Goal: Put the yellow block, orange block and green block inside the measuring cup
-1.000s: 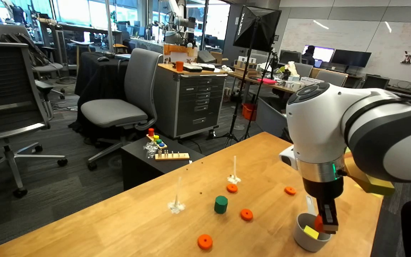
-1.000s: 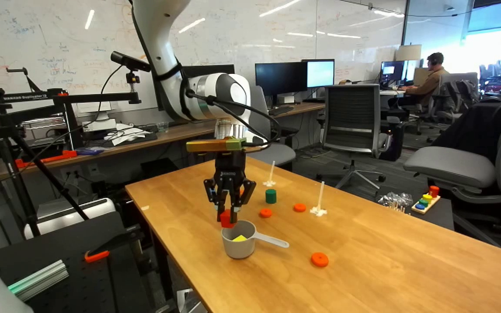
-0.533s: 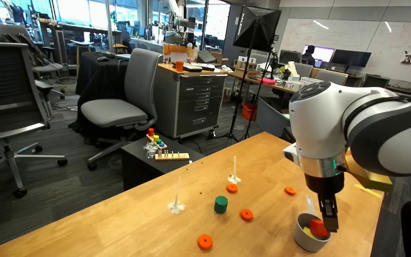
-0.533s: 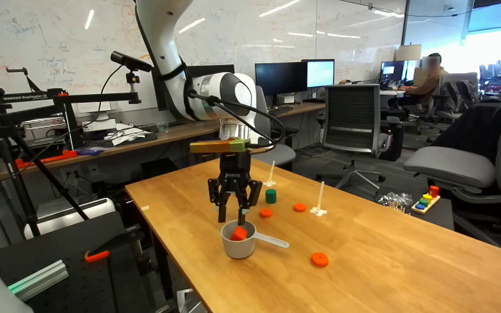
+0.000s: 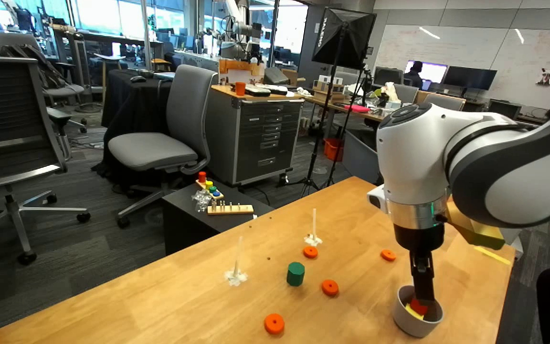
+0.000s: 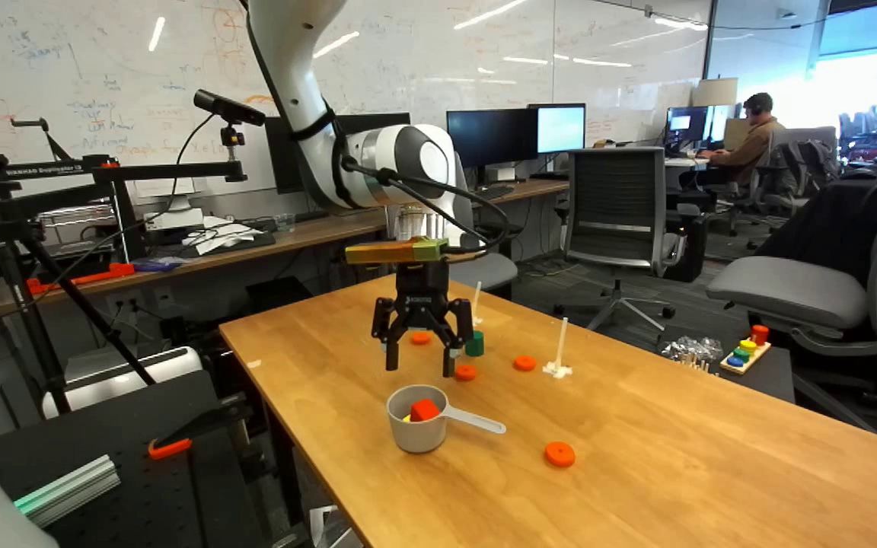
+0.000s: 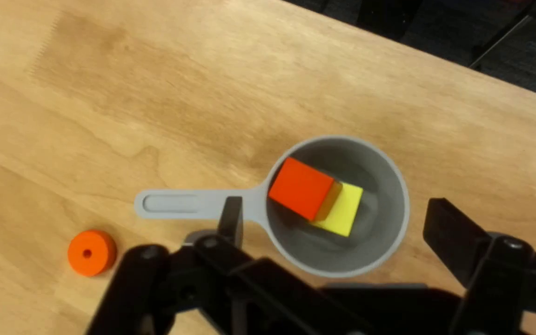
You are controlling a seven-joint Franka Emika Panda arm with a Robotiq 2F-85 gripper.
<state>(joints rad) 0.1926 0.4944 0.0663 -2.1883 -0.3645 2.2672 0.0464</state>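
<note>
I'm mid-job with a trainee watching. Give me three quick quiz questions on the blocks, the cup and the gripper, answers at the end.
1. Which task block stands outside the measuring cup?
2. True or false: the gripper is open.
3. Fill in: in the wrist view, the orange block partly hides the ____.

Key: 1. The green block. 2. True. 3. yellow block.

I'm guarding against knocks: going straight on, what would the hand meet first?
Likely the cup: the open hand points down above it, one finger overlapping its handle in the wrist view. Depth leaves rim or handle unclear.
</note>
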